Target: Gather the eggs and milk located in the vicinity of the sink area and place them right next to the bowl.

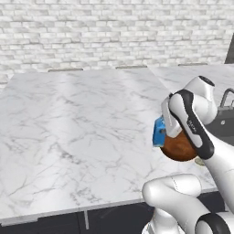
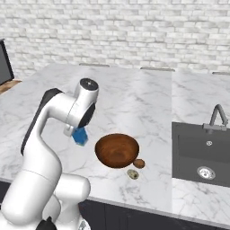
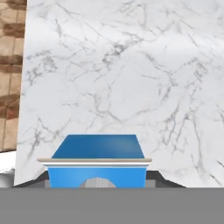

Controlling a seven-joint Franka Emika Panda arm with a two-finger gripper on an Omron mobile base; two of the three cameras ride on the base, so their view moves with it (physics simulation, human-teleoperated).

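Observation:
My gripper [image 3: 97,183] is shut on the milk [image 3: 97,159], a blue carton whose gabled top shows between the fingers in the hand view. The milk [image 2: 81,135] hangs tilted under my hand, just left of the glossy reddish-brown bowl [image 2: 117,150] on the marble counter. Whether the carton touches the counter I cannot tell. A reddish-brown egg [image 2: 139,163] lies against the bowl's right front side, and a pale beige egg lies just in front of it, apart from the bowl. From the left, the milk [image 1: 159,132] and bowl [image 1: 178,147] peek from behind my forearm.
The dark sink [image 2: 202,152] with its silver faucet [image 2: 218,117] is set into the counter to the right of the bowl. The marble counter [image 1: 73,132] stretches wide to the left and back to a white brick wall. Its front edge lies close to the eggs.

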